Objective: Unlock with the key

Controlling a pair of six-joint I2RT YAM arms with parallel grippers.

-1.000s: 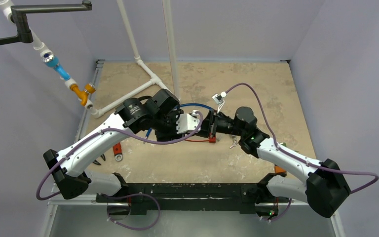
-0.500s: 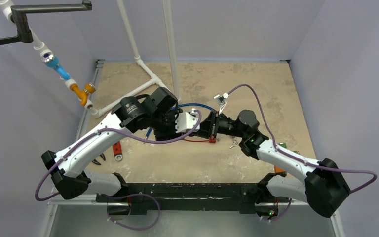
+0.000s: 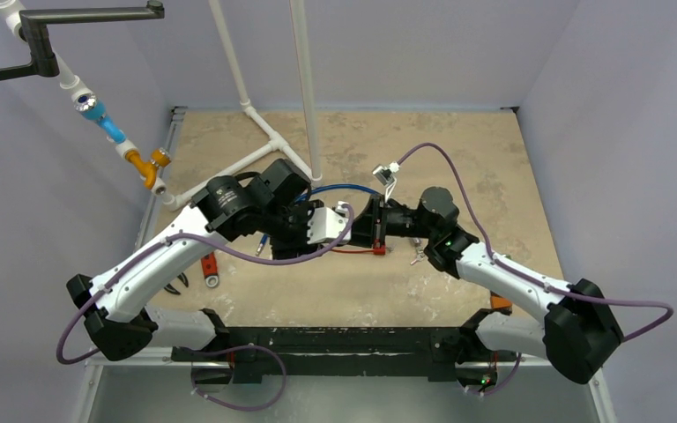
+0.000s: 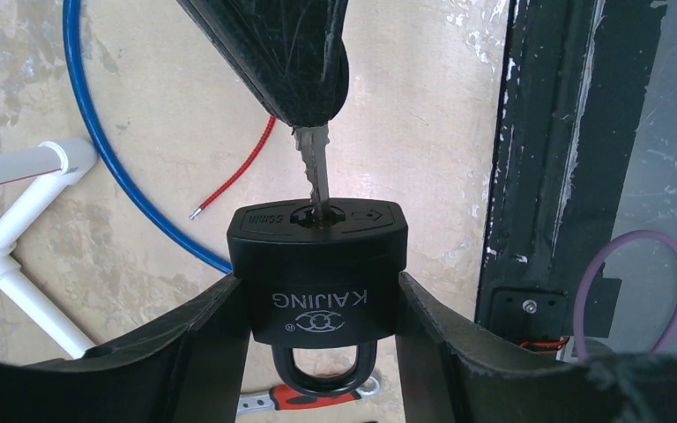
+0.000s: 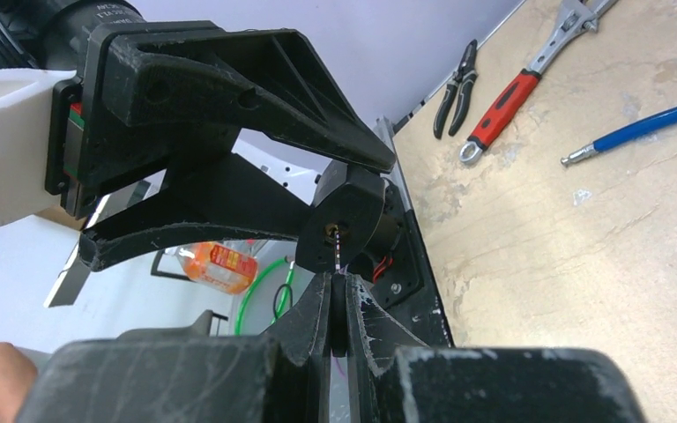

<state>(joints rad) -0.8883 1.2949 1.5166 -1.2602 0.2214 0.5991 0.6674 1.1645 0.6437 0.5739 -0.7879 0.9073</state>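
A black padlock (image 4: 317, 264) marked KAIJING hangs above the table, and my left gripper (image 4: 317, 295) is shut on its two sides. Its shackle (image 4: 322, 377) points back toward the wrist and sits in the body. The silver key (image 4: 315, 172) stands with its tip in the keyhole on the lock's far face. My right gripper (image 5: 338, 286) is shut on the key's head, and the thin blade (image 5: 338, 251) runs from its fingertips into the padlock (image 5: 345, 218). From above, both grippers meet nose to nose over the table's middle (image 3: 363, 226).
A blue hose (image 4: 97, 176), a red wire (image 4: 234, 172) and white PVC pipe (image 4: 18, 229) lie on the table below the lock. A red-handled wrench (image 5: 502, 106) and pliers (image 5: 454, 84) lie at the left side. The black frame bar (image 4: 538, 150) runs along the near edge.
Both arms have shifted only slightly, the right gripper following the lock. The key stays in the keyhole and both grips are unchanged.
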